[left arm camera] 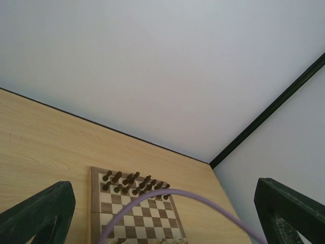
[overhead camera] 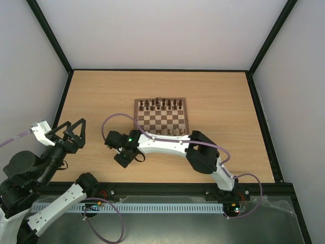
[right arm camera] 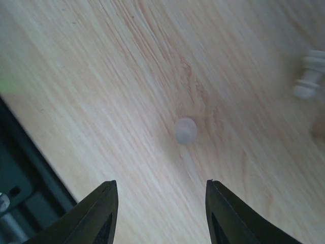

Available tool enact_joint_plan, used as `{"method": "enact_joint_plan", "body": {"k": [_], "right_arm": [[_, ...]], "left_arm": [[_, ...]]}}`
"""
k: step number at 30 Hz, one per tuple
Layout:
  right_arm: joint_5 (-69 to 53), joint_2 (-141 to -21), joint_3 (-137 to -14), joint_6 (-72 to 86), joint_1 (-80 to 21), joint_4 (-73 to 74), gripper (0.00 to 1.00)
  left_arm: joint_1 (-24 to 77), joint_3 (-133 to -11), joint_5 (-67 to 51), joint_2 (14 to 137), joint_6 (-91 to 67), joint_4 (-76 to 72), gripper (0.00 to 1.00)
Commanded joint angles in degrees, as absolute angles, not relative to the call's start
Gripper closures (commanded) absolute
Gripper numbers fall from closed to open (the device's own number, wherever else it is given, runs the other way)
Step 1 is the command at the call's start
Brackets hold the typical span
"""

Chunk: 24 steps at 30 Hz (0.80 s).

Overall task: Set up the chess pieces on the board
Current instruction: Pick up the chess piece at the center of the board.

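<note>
Right gripper (right arm camera: 159, 185) (parted), arm (overhead camera: 167, 145) stretched leftward

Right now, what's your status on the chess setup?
Left fingers wide open, raised. Right fingers open, empty, aimed at a pale piece on the table. Dark pieces lined up on far rows of the board. Nothing between fingers and piece.

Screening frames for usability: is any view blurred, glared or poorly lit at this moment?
Right wrist view: soft focus, so the pale chess piece and another pale piece at the right edge are fuzzy blobs. Top external view: even light, no glare, and the board is clear. Left wrist view: mostly blank wall, the board's squares are readable, and a purple cable crosses in front of it.
</note>
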State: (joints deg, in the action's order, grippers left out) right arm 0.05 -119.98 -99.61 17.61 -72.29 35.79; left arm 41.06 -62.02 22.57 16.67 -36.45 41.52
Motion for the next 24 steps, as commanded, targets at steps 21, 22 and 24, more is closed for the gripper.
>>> {"method": "enact_joint_plan", "body": {"k": [21, 22, 24], "right_arm": [[3.76, -134.38, -113.35, 17.49, -72.16, 45.15, 0.66], [3.66, -134.45, -113.38, 17.49, -72.16, 45.17, 0.66], [3.45, -134.47, -113.33, 17.50, -72.16, 45.12, 0.66]], "left_arm": [[40.78, -62.59, 23.64, 13.41, -36.26, 43.63, 0.00], [40.78, -62.44, 23.65, 13.44, -36.28, 43.66, 0.00], [40.78, -62.21, 23.68, 13.45, -36.37, 43.55, 0.01]]}}
